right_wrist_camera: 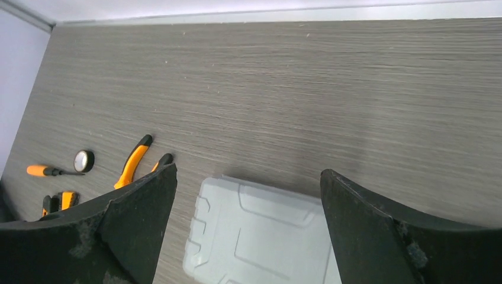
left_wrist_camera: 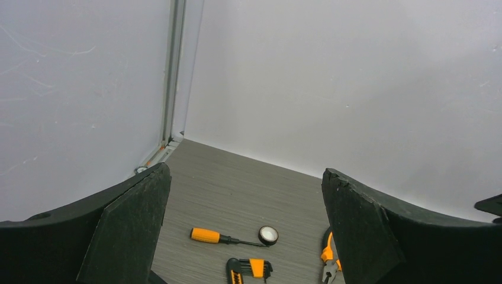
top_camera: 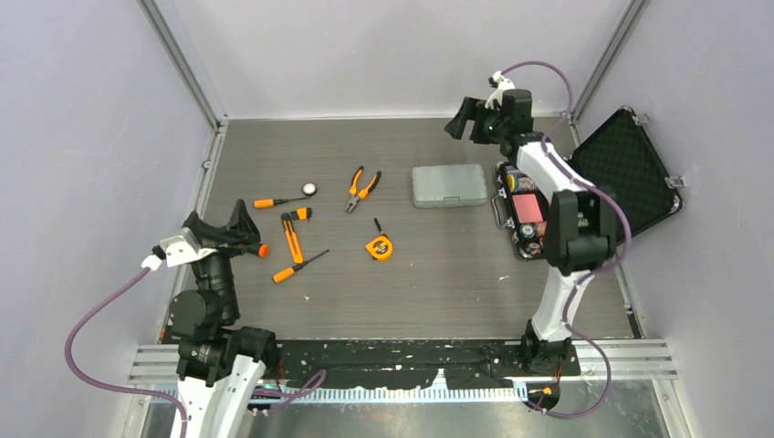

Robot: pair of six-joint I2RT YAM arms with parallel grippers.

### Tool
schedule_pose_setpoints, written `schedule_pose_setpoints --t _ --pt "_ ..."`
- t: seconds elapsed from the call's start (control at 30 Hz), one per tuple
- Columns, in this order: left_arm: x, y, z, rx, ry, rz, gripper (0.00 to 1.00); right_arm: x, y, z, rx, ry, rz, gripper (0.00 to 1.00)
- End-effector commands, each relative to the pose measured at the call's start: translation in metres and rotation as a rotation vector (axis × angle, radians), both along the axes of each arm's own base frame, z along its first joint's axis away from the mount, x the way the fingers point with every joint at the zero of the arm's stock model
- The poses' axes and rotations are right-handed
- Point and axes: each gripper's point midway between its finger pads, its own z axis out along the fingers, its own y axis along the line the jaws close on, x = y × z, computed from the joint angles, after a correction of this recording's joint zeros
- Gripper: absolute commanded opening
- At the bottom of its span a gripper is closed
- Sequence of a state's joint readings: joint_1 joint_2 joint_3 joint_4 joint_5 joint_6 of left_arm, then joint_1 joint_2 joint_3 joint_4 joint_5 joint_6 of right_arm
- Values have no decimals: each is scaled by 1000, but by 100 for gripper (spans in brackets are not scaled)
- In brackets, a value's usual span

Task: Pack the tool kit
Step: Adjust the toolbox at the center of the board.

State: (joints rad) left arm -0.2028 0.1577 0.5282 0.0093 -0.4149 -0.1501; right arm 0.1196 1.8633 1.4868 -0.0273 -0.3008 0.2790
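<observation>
**Grey Case Shut, Tools Lying Loose**

The small flat grey plastic case (top_camera: 448, 185) lies shut and flat on the grey wood-look table (top_camera: 456, 283). It is close to the far edge, a bit right of the middle. Its long side runs left to right, along the far edge.

Left of it, and apart from it, lie the orange-and-black pliers (top_camera: 362, 189). Their handles point to the far edge and their nose points to the near edge, leaning a little left. The round orange tape measure (top_camera: 380, 247) sits nearer the near edge.

Further left, an orange-handled screwdriver (top_camera: 274, 202) lies left to right. Its tip points right at a small round roll of tape (top_camera: 310, 189). Just beside them is an orange-and-black folding key set (top_camera: 293, 233). A second orange-handled screwdriver (top_camera: 297, 267) lies slanted, with its handle toward the near left corner.

The left claw (left_wrist_camera: 245, 171) hangs by the left edge with its fingers spread wide, holding nothing. The right claw (right_wrist_camera: 248, 174) hangs up high near the far edge, also spread wide and empty. Its wrist view shows the grey case between its fingers.

By the right edge a big black foam-lined case (top_camera: 630, 169) stands open.
</observation>
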Motion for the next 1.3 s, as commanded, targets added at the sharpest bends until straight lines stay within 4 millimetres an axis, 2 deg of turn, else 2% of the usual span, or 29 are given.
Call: schedule_pose_setpoints --t 0.0,0.03,0.07,0.1,0.13,0.17,0.2,0.37,0.4,0.43,0.47,0.5,0.53,0.57,0.6,0.63,0.67,0.7,0.73,0.77,0.8,0.83,0.87,0.9,0.93,1.0,1.1,1.2,1.27 --pt "-2 0 12 14 -38 -1 99 10 28 -17 29 68 177 95" --pt "-2 0 12 14 -39 1 99 15 27 -36 19 100 174 95" --pt "-2 0 11 15 -37 1 99 19 27 -37 13 107 174 95" --pt "-2 0 11 17 -36 1 99 23 27 -56 2 140 178 95" --pt "-1 -1 11 18 -34 0 99 26 27 -56 -2 151 179 95" --pt "0 -1 10 20 -31 -2 99 27 27 -73 -6 185 184 95" --pt "0 -1 10 21 -31 -2 99 27 28 -77 -6 208 188 95" --pt "0 -2 10 29 -25 -3 99 2 32 -108 17 314 232 95" --pt "0 -2 10 32 -26 -8 99 -3 32 -102 19 315 231 95" --pt "1 -3 10 35 -23 -12 99 -16 31 -114 20 358 230 95" --pt "1 -4 11 36 -23 -18 99 -23 30 -103 29 354 225 95" --pt "1 -5 11 37 -21 -20 99 -40 30 -118 40 402 217 96" --pt "1 -5 11 39 -17 -24 99 -50 31 -107 66 405 199 96" --pt "2 -7 11 41 -13 -29 99 -70 31 -124 77 457 190 97" --pt "2 -8 11 43 -11 -36 99 -80 31 -111 101 451 159 98" --pt "4 -10 10 46 -5 -45 99 -104 32 -129 122 505 135 98" --pt "5 -11 9 49 4 -53 99 -114 35 -114 125 467 128 98" --pt "6 -13 8 48 14 -61 99 -136 34 -113 140 468 109 98" --pt "7 -15 10 46 15 -72 99 -160 36 -128 124 506 102 98" --pt "9 -18 12 42 16 -87 99 -168 38 -113 133 462 102 98" --pt "11 -21 7 41 41 -103 99 -190 39 -126 113 492 99 98" --pt "13 -25 6 36 52 -122 99 -196 40 -110 118 438 95 98" --pt "15 -28 5 24 63 -142 99 -214 44 -119 112 459 109 98" --pt "18 -33 4 7 76 -165 99 -217 46 -104 121 404 114 98" --pt "21 -39 2 -8 95 -196 99 -227 48 -106 114 403 123 98" --pt "29 -53 -4 -48 149 -268 99 -228 44 -96 84 355 107 98" --pt "45 -83 -24 -118 280 -407 99 -214 32 -83 26 290 45 97" --pt "57 -113 -41 -223 397 -540 99 -195 35 -67 19 247 37 96" --pt "64 -134 -52 -279 475 -628 99 -182 40 -67 39 248 28 96"
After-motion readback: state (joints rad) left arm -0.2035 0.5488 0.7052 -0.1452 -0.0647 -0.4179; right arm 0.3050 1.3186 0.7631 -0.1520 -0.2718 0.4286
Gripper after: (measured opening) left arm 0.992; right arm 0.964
